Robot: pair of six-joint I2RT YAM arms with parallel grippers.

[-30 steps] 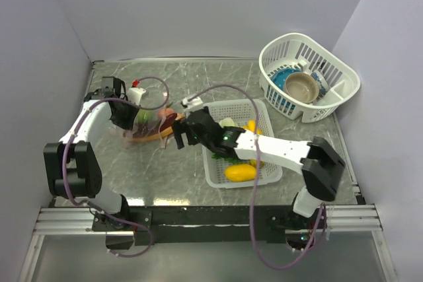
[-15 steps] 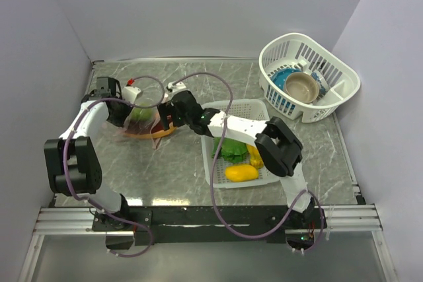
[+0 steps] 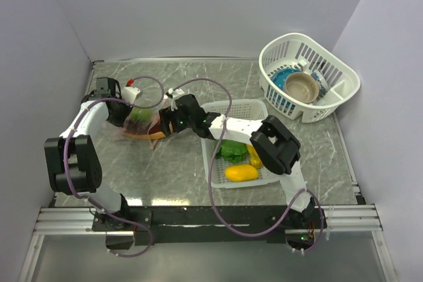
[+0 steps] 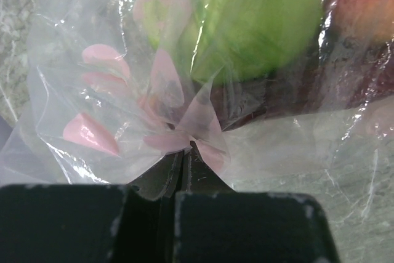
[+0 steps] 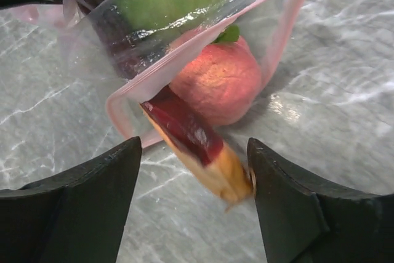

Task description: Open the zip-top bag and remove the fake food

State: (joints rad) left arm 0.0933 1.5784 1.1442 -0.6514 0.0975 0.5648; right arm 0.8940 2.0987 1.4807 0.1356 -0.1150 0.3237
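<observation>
So, the left gripper (image 4: 178, 177) is pinching a bunched-up corner of the clear, floppy plastic zip-top bag (image 4: 117, 103) with the pink zip strip, its fingers pressed tight together on the crumpled film. Just past those fingers, inside the plastic, a smooth green plastic food piece (image 4: 246, 23) is sitting with something reddish beside it.

The right gripper (image 5: 194, 170) is hovering low at the bag's open mouth with its jaws standing apart, not holding anything. Between its two black fingers, a dark red and orange plastic slice (image 5: 191, 143) is poking out of the opening. Its orange tip is lying right by one finger, though I can't tell if they're touching. Just beyond the slice, a pink-red round plastic fruit (image 5: 215, 81) is resting on the grey marbled tabletop (image 5: 345, 60), ringed by the pink strip.

Seen from above, the bag is lying between the two grippers. Back along the right arm, a white perforated rectangular tray (image 3: 264, 175) is holding a green leafy plastic lettuce (image 3: 232, 150) and a yellow plastic piece (image 3: 241, 173).
</observation>
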